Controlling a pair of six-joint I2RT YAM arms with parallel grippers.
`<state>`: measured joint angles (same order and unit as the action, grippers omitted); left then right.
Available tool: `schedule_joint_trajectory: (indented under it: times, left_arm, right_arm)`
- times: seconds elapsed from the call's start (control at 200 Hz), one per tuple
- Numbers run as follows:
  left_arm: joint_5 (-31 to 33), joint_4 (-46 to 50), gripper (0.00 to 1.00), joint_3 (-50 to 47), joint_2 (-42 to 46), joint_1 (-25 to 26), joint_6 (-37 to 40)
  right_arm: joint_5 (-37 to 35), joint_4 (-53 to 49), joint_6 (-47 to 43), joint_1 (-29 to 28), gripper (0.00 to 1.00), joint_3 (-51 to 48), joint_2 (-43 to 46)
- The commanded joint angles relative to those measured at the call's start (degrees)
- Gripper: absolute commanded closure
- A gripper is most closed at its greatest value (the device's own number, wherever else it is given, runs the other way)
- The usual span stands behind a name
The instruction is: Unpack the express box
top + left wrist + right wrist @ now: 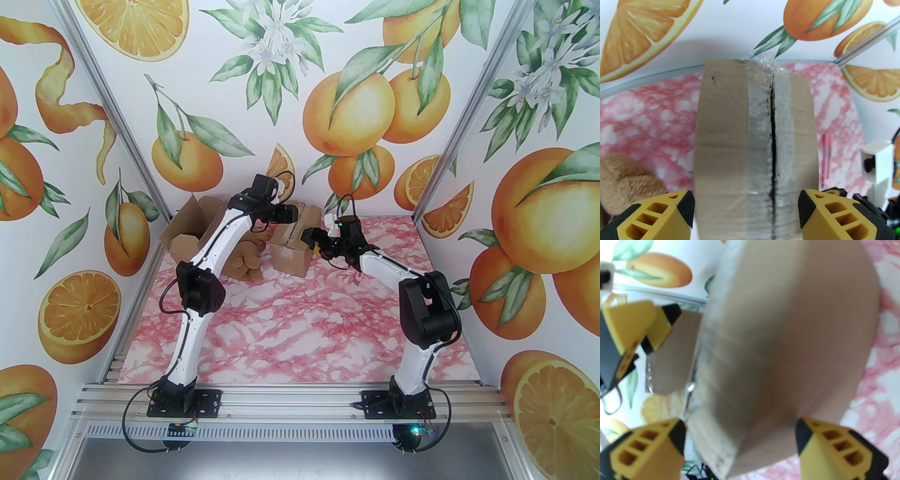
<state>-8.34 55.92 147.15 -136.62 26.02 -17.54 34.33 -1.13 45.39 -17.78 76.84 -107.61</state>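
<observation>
Left wrist: box [721,140] (tape slit) sits ahead of spread left hand [746,204].

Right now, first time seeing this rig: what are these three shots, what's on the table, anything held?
Two robot arms are bolted at the near table edge, each ending in a two-finger gripper. The top view looks down from behind them. The other two come from cameras on the wrists, so the yellow fingers at the bottom belong to that arm. On the pink marble table stand a taped cardboard box, its tape already slit along the seam, a second, opened box behind left, and a brown plush toy. The left gripper hangs open over the taped box's top. The right gripper faces its side, also open. Neither holds anything.
</observation>
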Motion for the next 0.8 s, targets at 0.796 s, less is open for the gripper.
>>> schedule_joint_trajectory:
  times: [0.796]
  left_arm:
    - [20.6,10.0,0.09,3.8,-5.7,6.0,21.9]
  right_arm:
    - [-11.1,-9.8,-6.9,-0.5,0.31,6.8,-5.9]
